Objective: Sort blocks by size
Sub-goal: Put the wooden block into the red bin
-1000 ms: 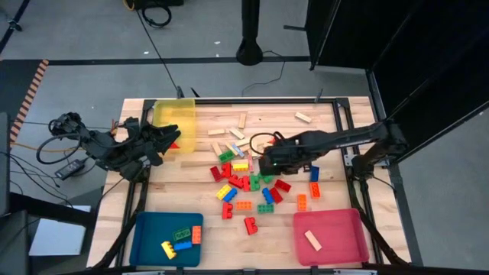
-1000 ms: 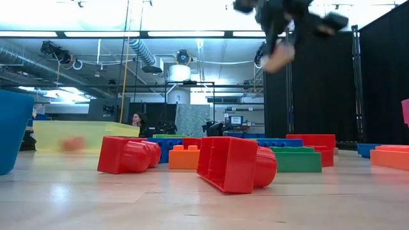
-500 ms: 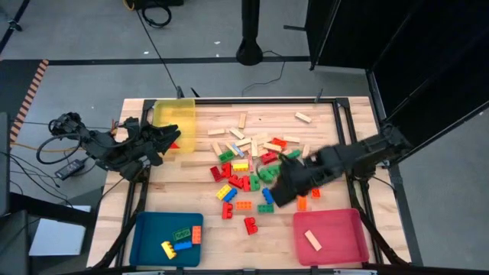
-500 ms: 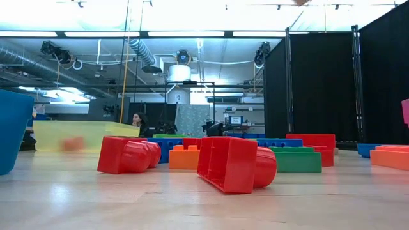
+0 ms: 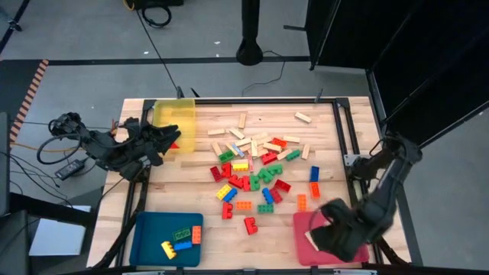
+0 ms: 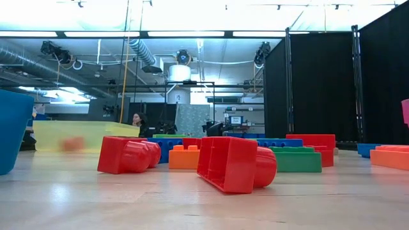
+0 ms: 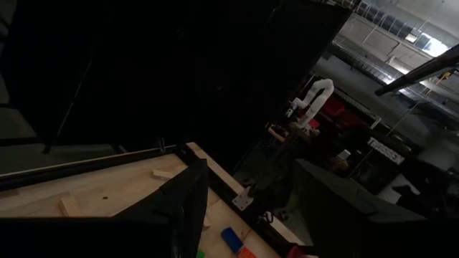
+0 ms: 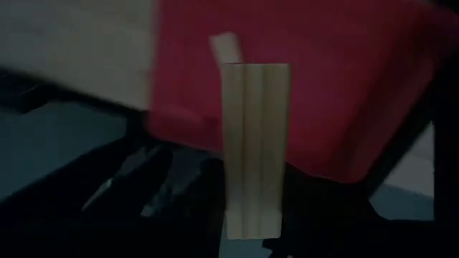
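Observation:
The blocks [image 5: 252, 168] lie in a loose heap at the table's middle: red, green, blue, yellow and orange studded bricks among pale wooden bars. In the low view, red bricks [image 6: 233, 163] lie on their sides. Over the pink tray [image 5: 302, 223] at the near right, my right gripper [image 5: 327, 233] is shut on a pale wooden bar [image 8: 254, 143]. Another wooden bar [image 8: 226, 46] lies in that tray. My left gripper [image 5: 172, 139] waits open at the far left beside the yellow tray [image 5: 177, 114]. My right gripper has the wooden bar by its end nearest the wrist [image 8: 251, 215], between its two fingers, which are too dark to make out. The gripper points steeply down and the bar runs on along the fingers. The bar hangs clear above the pink tray.
A blue tray [image 5: 153, 229] at the near left holds a few bricks. The yellow tray holds a red piece [image 5: 177, 143]. A raised frame runs round the table [image 5: 342, 137]. Bare wood lies between the heap and the near trays.
My right gripper has swung from above the heap at the table's middle toward the near right corner and now stands over the pink tray. It has carried the wooden bar along, turned about its own line, and left the low view.

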Robot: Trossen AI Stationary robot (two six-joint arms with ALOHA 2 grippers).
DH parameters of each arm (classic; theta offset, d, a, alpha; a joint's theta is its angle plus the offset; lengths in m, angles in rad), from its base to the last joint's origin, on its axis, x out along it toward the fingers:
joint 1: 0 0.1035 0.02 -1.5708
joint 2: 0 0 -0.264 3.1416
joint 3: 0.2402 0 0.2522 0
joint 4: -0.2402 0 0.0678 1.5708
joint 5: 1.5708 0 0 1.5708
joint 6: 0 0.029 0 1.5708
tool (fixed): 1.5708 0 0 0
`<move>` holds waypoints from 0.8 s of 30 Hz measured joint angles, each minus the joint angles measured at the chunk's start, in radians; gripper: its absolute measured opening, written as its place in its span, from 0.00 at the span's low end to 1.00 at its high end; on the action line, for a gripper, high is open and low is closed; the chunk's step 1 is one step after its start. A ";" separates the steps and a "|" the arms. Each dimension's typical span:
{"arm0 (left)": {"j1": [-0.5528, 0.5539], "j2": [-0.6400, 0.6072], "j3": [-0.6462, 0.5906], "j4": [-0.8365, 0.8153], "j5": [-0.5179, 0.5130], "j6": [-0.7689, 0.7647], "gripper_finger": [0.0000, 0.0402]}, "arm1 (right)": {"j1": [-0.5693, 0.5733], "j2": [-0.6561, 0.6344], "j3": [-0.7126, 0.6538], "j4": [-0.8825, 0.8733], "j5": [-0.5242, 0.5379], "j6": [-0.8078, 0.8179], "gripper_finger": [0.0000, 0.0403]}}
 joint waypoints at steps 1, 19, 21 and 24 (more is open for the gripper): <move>0.000 0.002 0.000 0.000 0.000 0.000 0.52 | 0.025 0.000 -0.023 0.007 0.000 0.054 0.30; 0.000 0.030 0.000 0.000 0.000 -0.007 0.52 | 0.077 0.002 -0.543 0.529 -0.027 0.140 0.30; 0.000 0.033 0.000 -0.001 0.000 -0.007 0.52 | 0.076 0.002 -0.578 0.534 -0.027 0.139 0.31; 0.000 0.038 0.000 -0.001 0.000 -0.007 0.52 | 0.074 0.002 -0.625 0.552 -0.027 0.138 0.31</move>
